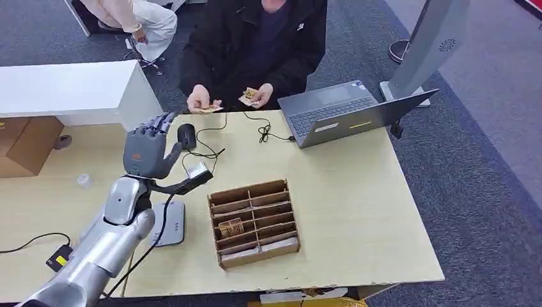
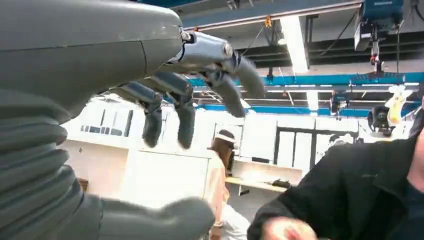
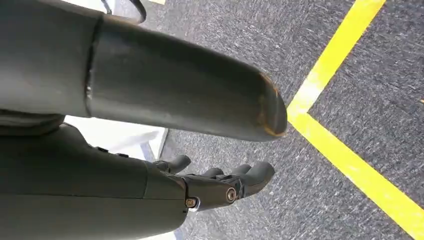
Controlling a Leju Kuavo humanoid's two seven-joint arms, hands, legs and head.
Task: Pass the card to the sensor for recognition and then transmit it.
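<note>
My left hand (image 1: 146, 150) is raised over the far left part of the table, palm toward the person, fingers spread and holding nothing. The left wrist view shows its fingers (image 2: 185, 107) apart and empty, with the person's black jacket (image 2: 350, 195) beyond. The person's hand holds a card (image 1: 208, 109) at the table's far edge, and their other hand holds another small card (image 1: 250, 96). A camera (image 1: 197, 174) on a dark bracket is fixed to my left wrist. My right hand (image 3: 220, 186) hangs over grey carpet, fingers loose and empty.
A wooden slotted box (image 1: 254, 220) with a card (image 1: 231, 227) in one slot sits mid-table. An open laptop (image 1: 348, 114), a black mouse (image 1: 186, 135) with cables and a white pad (image 1: 170, 224) are also on the table. A cardboard box (image 1: 25, 144) stands at the left.
</note>
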